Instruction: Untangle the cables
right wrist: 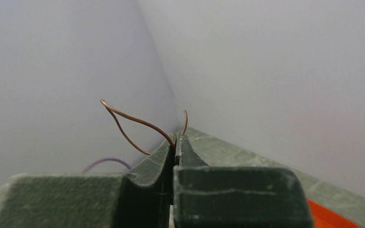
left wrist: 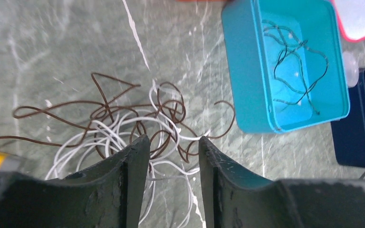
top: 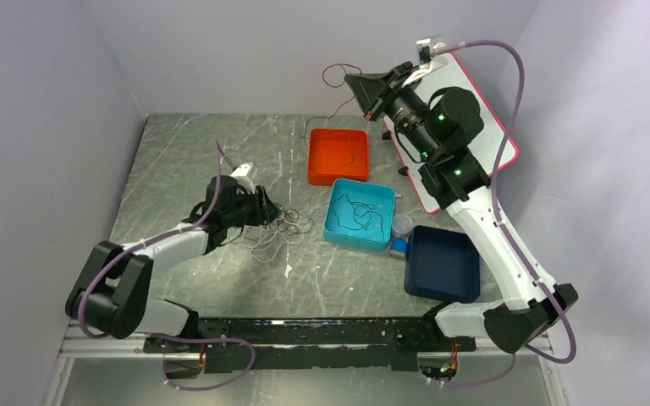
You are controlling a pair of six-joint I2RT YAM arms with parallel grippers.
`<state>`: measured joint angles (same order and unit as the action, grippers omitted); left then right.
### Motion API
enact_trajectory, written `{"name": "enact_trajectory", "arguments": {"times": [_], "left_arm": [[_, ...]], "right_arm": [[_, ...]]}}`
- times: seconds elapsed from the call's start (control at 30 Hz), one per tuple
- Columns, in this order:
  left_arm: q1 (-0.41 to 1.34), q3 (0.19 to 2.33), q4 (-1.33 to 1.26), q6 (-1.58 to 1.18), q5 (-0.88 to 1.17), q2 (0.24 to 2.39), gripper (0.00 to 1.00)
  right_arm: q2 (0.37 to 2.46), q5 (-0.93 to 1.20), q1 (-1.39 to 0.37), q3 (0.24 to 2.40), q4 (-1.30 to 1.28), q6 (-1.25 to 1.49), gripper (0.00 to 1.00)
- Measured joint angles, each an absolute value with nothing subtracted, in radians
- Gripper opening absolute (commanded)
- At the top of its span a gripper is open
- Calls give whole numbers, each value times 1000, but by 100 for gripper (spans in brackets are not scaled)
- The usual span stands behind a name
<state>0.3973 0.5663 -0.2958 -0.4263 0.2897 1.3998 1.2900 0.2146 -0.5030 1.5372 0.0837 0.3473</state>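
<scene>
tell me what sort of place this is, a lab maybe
Likely a robot lab test cell: plain walls box in a table, left arm and right arm bolted at its near edge, orange bin and teal bin by tangled cables.

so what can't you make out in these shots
Left wrist view: the left gripper covers the near part of the cable tangle.
Right wrist view: the brown cable runs down behind the shut right gripper, the rest hidden.
Top view: the orange tray holds something too small to name.
</scene>
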Motion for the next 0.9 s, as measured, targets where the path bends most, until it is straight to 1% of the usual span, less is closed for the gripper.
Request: {"name": "enact_trajectory", "arguments": {"times": [0.17, 0.33, 0.5, 0.7, 0.9], "left_arm": [[397, 622, -202, -423, 216, 1307, 58], [382, 696, -103, -412, 142, 1236, 63], [337, 759, -24, -374, 96, 1187, 63], [303, 832, 8, -302, 74, 1200, 62], [295, 839, 19, -280, 79, 1213, 62]], "right_arm": [[1305, 144, -503, 1502, 20, 297, 0], [1357, 104, -473, 1501, -13, 275, 0], [1438, 80, -456, 1503, -29, 258, 0], [1557, 89, -432, 1519, -31, 249, 0], [1671, 120, -392, 1579, -28, 251, 0]]}}
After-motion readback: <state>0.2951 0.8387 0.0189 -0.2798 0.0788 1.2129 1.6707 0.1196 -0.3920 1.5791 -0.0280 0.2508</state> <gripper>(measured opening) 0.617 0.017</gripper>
